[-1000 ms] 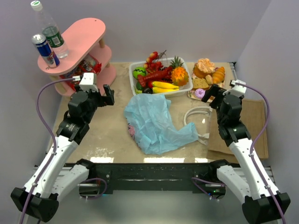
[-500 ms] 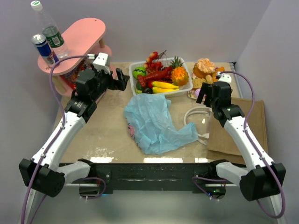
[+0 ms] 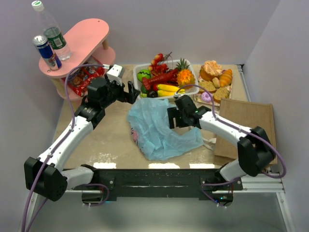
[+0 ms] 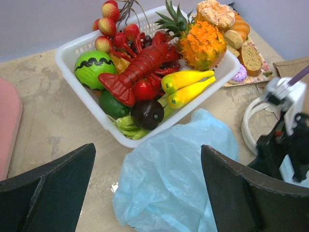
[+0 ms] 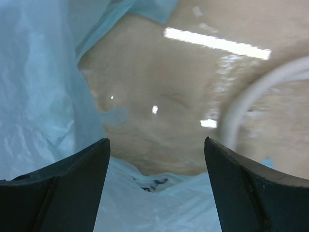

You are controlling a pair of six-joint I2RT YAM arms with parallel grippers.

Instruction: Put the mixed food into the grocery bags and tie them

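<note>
- Top external: light-blue bag (image 3: 161, 129) is laid crumpled mid-bench; mixed food (image 3: 164, 79) is heaped in a far-edge basket (image 3: 189, 93).
- Left gripper (image 3: 133, 92) by the basket and right gripper (image 3: 170, 116) over the bag are held open, empty.

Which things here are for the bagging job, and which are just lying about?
For the job: blue bag, paper bag, lobster, bananas, pineapple, bottle, can, snack packets.
Lying about: basket, pink shelf.
</note>
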